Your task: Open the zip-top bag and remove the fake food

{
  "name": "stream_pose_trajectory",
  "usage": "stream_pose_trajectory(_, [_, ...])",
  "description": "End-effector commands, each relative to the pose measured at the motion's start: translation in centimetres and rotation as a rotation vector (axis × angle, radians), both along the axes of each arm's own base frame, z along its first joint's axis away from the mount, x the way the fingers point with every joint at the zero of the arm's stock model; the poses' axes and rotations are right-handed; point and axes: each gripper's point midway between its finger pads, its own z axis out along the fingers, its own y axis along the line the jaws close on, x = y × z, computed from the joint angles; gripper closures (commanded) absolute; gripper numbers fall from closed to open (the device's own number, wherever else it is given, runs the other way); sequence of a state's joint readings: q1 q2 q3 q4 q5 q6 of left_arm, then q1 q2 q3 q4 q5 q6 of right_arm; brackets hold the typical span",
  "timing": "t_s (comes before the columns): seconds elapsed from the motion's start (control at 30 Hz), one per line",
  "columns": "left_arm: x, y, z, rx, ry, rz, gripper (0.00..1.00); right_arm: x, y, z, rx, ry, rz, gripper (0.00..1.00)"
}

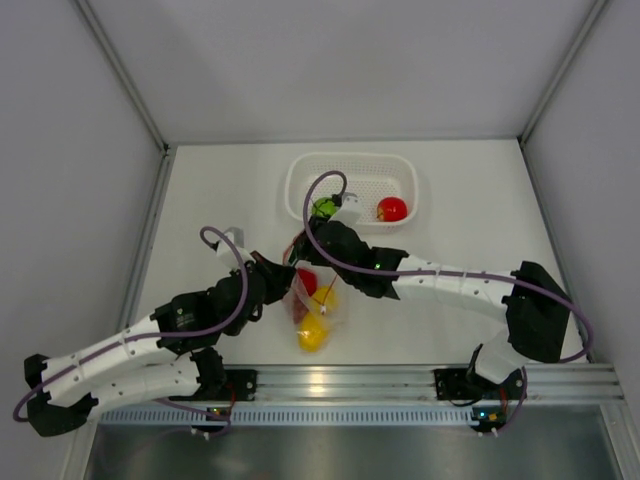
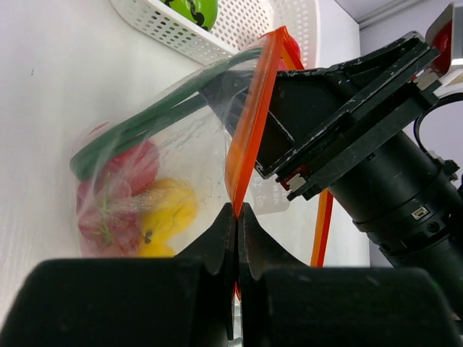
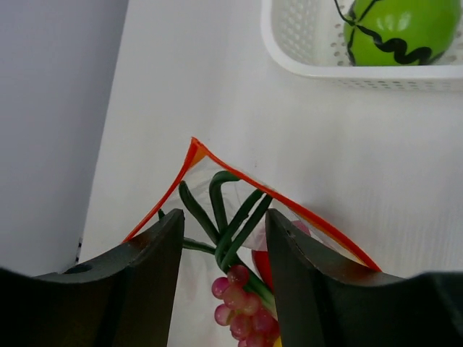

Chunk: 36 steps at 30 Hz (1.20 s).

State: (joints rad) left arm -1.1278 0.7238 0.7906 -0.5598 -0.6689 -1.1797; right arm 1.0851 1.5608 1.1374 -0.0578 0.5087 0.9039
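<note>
Pinching the orange-red zip strip (image 2: 249, 144) between its closed fingers, the left end effector (image 2: 237, 224) held one lip of the zip-top bag (image 1: 318, 305) at the bag's 9 o'clock side in the top view. The bag lay on the white counter (image 1: 220, 200) near its middle, with its mouth turned toward 12 o'clock.

The right end effector (image 3: 224, 217) hung over that mouth with its jaws apart. Green stalks (image 3: 231, 217) showed in the gap between them, but no finger could be seen pressing on the stalks. Both fingers covered the ends of the strip, so it could not be told whether their tips were inside the bag or just above it.

Through the crinkled plastic showed purplish grapes (image 3: 235, 300), a red fruit (image 2: 130, 166) and a yellow fruit (image 1: 312, 335). Their outlines were blurred by folds and glare, and the right wrist view cut the grapes off at its lower edge.

At 12 o'clock from the bag stood the white perforated basket (image 1: 350, 158), holding a green ball (image 3: 394, 29) marked with a black wavy line and a red round fruit (image 1: 391, 209). In the top view the right arm's wrist hid part of the ball.
</note>
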Motion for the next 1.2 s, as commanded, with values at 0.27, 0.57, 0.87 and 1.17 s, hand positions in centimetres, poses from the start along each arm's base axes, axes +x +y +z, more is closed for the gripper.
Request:
stream_pose_trajectory(0.27, [-0.5,-0.5,1.0,-0.006,-0.043,-0.067,1.00,1.6,1.6,1.0,0.082,-0.014,0.015,0.64])
stream_pose_trajectory(0.57, [-0.6,-0.2,1.0,0.007,-0.055,-0.074,1.00,2.1,2.1,0.5,0.104,-0.047,0.060,0.85])
stream_pose_trajectory(0.87, [-0.5,0.6,1.4,0.017,-0.081,-0.058,1.00,1.5,1.7,3.2,0.101,-0.171,0.120,1.00])
stream_pose_trajectory(1.17, [0.0,2.1,2.2,0.035,-0.130,-0.010,1.00,-2.0,2.1,5.3,-0.002,-0.348,0.281,1.00])
